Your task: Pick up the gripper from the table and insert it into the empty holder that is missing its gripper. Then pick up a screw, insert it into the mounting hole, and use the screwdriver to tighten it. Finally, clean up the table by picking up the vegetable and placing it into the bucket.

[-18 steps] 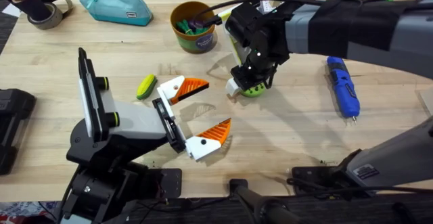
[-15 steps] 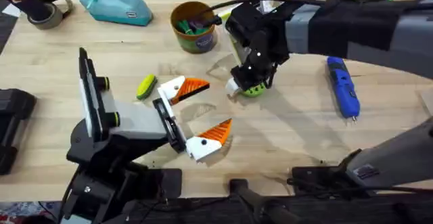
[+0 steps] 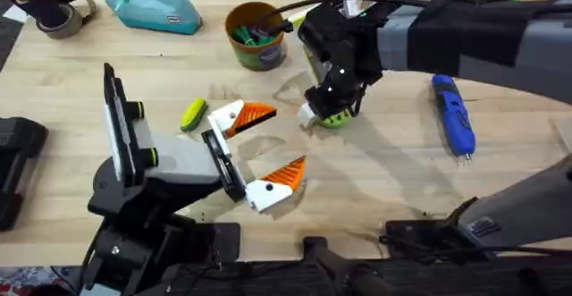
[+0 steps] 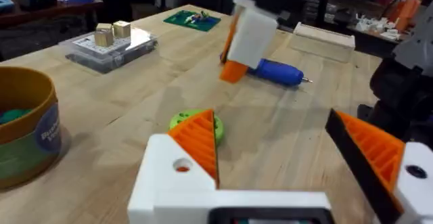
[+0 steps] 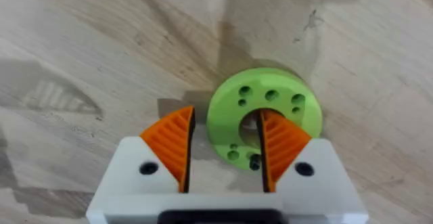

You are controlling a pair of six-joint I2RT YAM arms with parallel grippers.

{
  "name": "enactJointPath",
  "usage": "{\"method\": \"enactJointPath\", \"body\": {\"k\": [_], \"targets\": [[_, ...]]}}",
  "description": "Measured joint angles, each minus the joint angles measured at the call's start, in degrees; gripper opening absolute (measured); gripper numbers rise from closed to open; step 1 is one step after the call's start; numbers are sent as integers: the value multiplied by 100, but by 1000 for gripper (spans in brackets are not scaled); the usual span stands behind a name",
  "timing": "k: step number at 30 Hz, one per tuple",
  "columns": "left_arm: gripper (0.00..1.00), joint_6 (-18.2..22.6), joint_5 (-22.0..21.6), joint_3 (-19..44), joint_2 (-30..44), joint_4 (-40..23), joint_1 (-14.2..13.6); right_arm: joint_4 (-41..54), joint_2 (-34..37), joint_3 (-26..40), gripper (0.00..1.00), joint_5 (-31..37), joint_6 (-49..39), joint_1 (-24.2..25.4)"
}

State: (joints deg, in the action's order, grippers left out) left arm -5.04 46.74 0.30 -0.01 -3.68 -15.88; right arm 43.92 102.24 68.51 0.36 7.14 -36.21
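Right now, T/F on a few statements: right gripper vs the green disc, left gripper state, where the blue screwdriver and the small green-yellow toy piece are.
1. The right gripper straddles the rim of the lime-green round disc with holes, one orange pad outside it and one in its centre hole. True.
2. The left gripper holds the small lime-green and yellow toy vegetable. False: its fingers are open and empty, and the vegetable lies on the table beside it.
3. The slim blue pen-shaped screwdriver lies on the wooden table, apart from both grippers. True.
4. The vegetable is inside the round mustard-yellow bucket. False: it is on the table.
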Motion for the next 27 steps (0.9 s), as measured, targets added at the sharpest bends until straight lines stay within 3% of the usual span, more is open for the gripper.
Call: {"method": "enactJointPath", "body": {"k": [6, 15, 27], "targets": [[992, 0, 2, 0, 0, 2, 0, 443, 0, 224, 530, 0, -14, 40], [992, 0, 0, 0, 1, 0, 0, 1529, -336, 1183, 530, 0, -29, 55], [992, 0, 0, 0, 0, 0, 0, 1764, -1388, 982, 530, 251, 460, 55]]}}
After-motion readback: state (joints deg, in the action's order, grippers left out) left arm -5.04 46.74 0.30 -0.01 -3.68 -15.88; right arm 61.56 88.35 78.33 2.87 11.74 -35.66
